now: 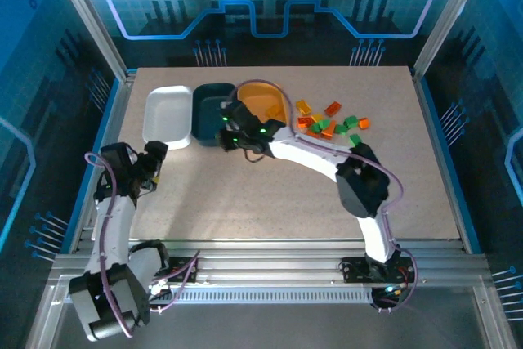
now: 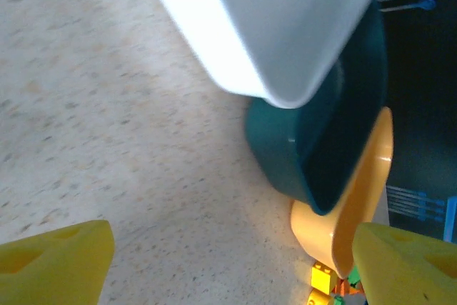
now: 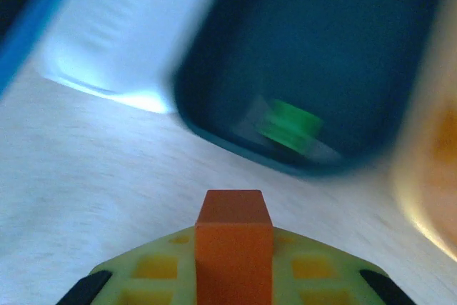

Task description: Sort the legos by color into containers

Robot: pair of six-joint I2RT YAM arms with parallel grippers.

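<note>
Misdrop is the risk: the right gripper [image 1: 234, 132], clamped on a red-orange brick [image 3: 234, 244], hangs just short of the dark teal tub [image 3: 321, 33], which holds a green brick [image 3: 289, 128]. Released here, the brick would miss the orange tub [image 3: 432, 169] alongside. The left gripper [image 2: 232, 266] gapes wide and empty.

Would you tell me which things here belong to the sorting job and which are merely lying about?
Job: white tub, teal tub with a green brick, orange tub, loose legos, red-orange brick in the right pincer.
Merely about: table, metal frame.
</note>
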